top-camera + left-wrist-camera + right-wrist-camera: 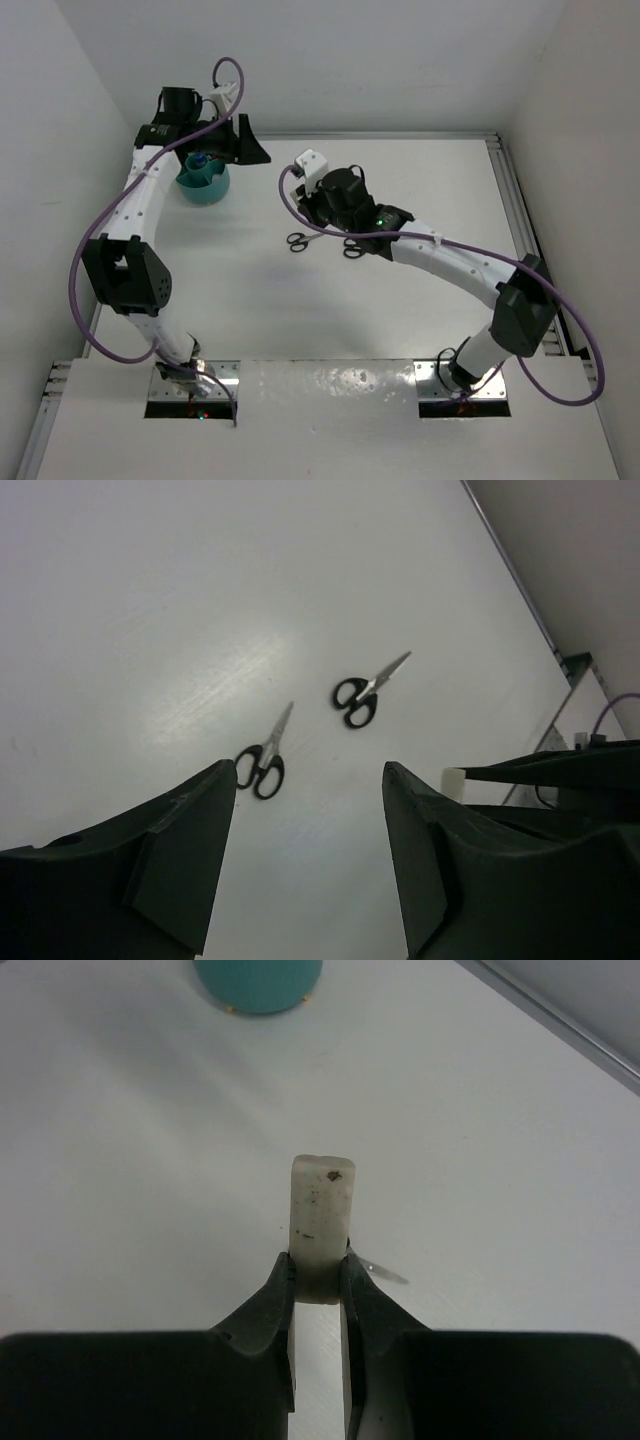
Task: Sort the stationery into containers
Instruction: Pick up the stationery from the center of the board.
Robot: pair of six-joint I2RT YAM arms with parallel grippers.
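Right wrist view: I am gripping the beige eraser (322, 1210) by its near end, my right gripper (318, 1268) nearly closed on it. Bare table (130, 1160) is stretching ahead to the teal organiser (258, 985), and the edge rail (560, 1022) is running far right. My left gripper (308, 820) is gaping, holding nothing, with two scissors (262, 763) lying ahead.
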